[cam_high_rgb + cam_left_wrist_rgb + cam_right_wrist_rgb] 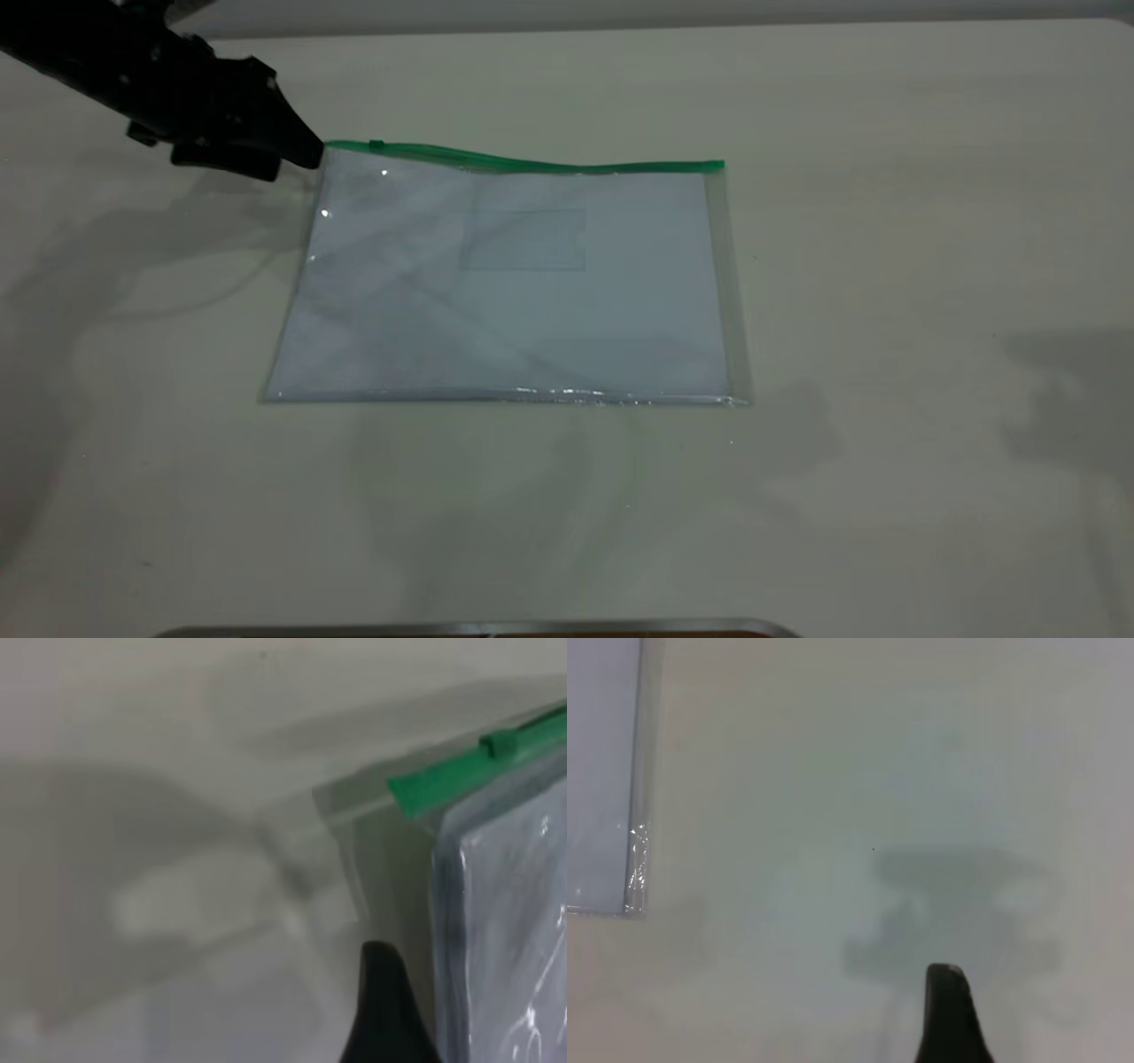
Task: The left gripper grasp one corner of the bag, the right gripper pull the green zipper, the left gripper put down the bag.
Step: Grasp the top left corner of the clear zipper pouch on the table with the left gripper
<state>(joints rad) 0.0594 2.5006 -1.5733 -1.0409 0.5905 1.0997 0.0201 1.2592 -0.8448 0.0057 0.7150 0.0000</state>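
Lying flat on cream table [886, 266], bag [514, 292], left tool [306, 155] at corner, grip unclear.

The clear bag [505, 292] holds white paper and carries a bright green zipper [532, 161] on a cream table [886, 266].

The bag [509, 283] lies flat on the surface [886, 266], a clear rectangular pouch with white paper inside and a small card pocket [523, 239] near its far edge. The zipper [532, 162], a thin green strip, runs along that far edge and bows slightly, with its slider [376, 144] close to the far-left corner.
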